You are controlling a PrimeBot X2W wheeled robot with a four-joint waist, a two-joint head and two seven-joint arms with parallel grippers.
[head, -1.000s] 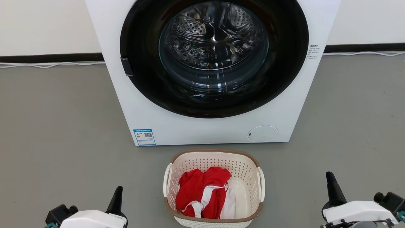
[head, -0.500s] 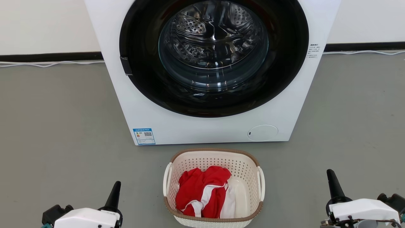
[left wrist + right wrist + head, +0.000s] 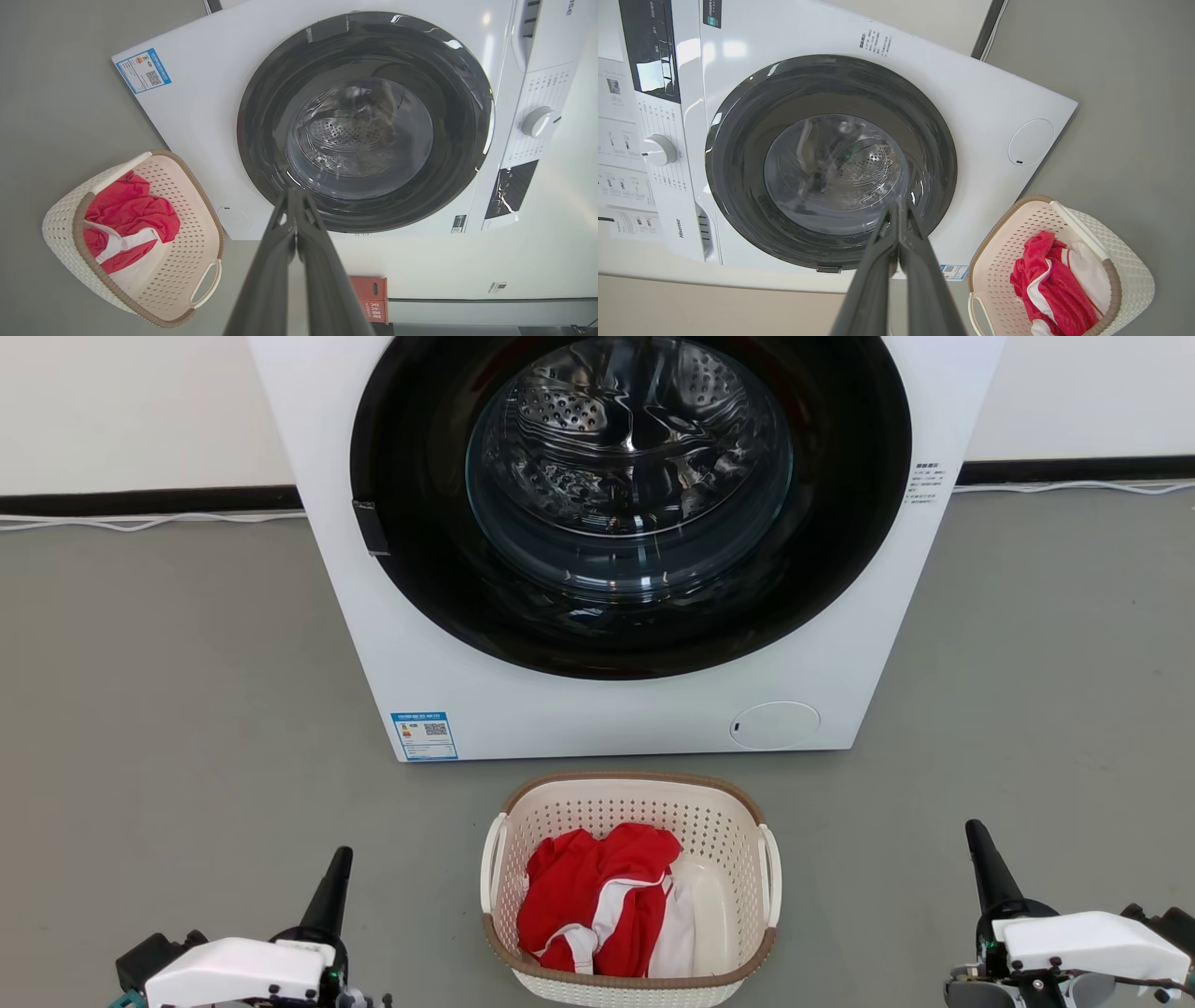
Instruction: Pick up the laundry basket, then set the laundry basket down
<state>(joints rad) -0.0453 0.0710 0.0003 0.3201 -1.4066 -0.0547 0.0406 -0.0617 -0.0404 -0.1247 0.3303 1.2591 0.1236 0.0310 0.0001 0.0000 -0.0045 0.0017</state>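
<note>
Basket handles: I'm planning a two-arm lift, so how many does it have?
2: left handle and right handle, one on each side wall of the laundry basket; none seems hidden.

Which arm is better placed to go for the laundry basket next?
Left, narrowly. The left tool, shut, stands nearer the left handle of the laundry basket than the right tool, also shut, does to the right handle. Both are apart from the basket, which sits on the floor.
</note>
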